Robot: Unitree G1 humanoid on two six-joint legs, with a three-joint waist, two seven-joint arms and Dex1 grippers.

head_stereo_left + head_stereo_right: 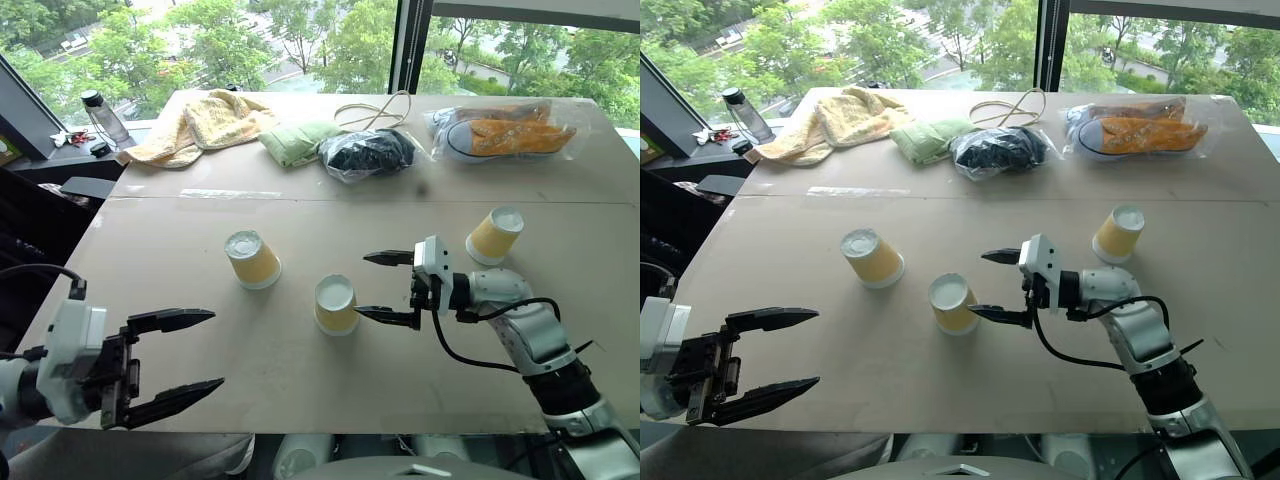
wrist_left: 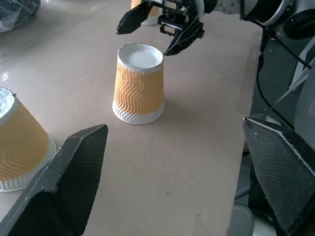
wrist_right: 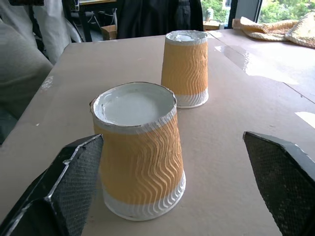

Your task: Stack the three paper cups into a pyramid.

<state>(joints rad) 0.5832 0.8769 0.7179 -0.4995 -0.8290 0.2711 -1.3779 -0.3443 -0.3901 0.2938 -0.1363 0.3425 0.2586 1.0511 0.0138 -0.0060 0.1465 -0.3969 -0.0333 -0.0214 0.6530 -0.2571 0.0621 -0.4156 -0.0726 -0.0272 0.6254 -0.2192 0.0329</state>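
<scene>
The middle cup (image 1: 335,304) stands inverted on the table (image 1: 300,385), its axis vertical, directly ahead of the right gripper (image 1: 388,288), whose jaws are spread wide and empty, level, one finger close beside the cup wall. The left cup (image 1: 252,259) and right cup (image 1: 494,235) stand apart. The left gripper (image 1: 178,366), also wide open and empty, is farther off.

Table (image 1: 300,380) bears three paper cups (image 1: 335,305), towel (image 1: 205,125), bags (image 1: 365,152).

Head stereo pair looking down over table (image 1: 300,380), wrist cameras low and close, sharing middle cup (image 2: 140,83)
</scene>
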